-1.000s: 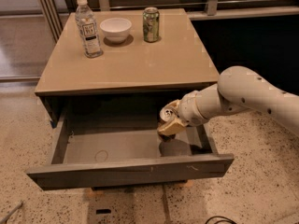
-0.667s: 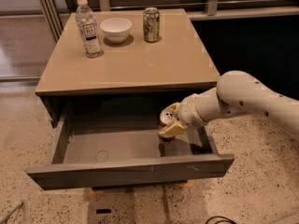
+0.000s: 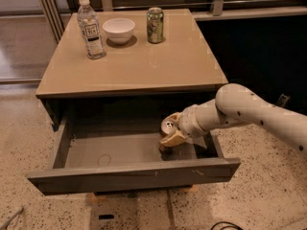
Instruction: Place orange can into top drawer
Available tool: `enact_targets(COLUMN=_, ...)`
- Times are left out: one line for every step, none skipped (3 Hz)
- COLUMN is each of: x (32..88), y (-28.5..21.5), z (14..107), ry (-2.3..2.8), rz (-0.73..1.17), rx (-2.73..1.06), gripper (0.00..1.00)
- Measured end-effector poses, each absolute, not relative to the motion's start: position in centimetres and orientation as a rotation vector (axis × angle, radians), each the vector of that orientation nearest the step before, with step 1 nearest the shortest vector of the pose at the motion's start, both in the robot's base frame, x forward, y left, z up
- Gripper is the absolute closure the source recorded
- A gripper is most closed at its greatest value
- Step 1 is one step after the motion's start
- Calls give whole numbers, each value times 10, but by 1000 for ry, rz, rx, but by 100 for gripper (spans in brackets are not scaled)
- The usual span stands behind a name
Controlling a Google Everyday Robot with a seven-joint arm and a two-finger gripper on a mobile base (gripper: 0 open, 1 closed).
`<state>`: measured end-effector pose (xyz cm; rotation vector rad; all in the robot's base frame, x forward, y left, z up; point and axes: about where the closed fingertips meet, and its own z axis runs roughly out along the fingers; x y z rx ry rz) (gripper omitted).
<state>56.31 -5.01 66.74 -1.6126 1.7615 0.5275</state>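
The top drawer [image 3: 120, 176] is pulled open below the tan cabinet top [image 3: 139, 61]; its dark grey floor shows. My gripper [image 3: 171, 132] reaches in from the right on a white arm [image 3: 240, 111], inside the drawer's right part. It is shut on the orange can [image 3: 169, 126], whose silver top faces up and to the left. The can is tilted and its lower end is at or just above the drawer floor; contact cannot be told.
On the cabinet top stand a clear water bottle [image 3: 90, 28], a white bowl [image 3: 119, 30] and a green can [image 3: 155, 25]. A dark wall is to the right, speckled floor [image 3: 268, 190] around, a railing behind.
The gripper with the orange can has shifted slightly lower and left inside the drawer. Nothing else moved.
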Motion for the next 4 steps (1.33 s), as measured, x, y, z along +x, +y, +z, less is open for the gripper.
enact_targets(x=567, y=-49, z=653, ry=1778, rz=545, rx=-1614, gripper=100)
enact_targets(x=569, y=-50, z=652, ry=1798, rz=561, rx=-1610, gripper=100)
enact_targets(x=569, y=-50, z=655, ry=1798, rz=561, rx=-1610, gripper=73)
enact_targets(x=569, y=-50, z=655, ry=1798, rz=561, rx=-1611, gripper=50)
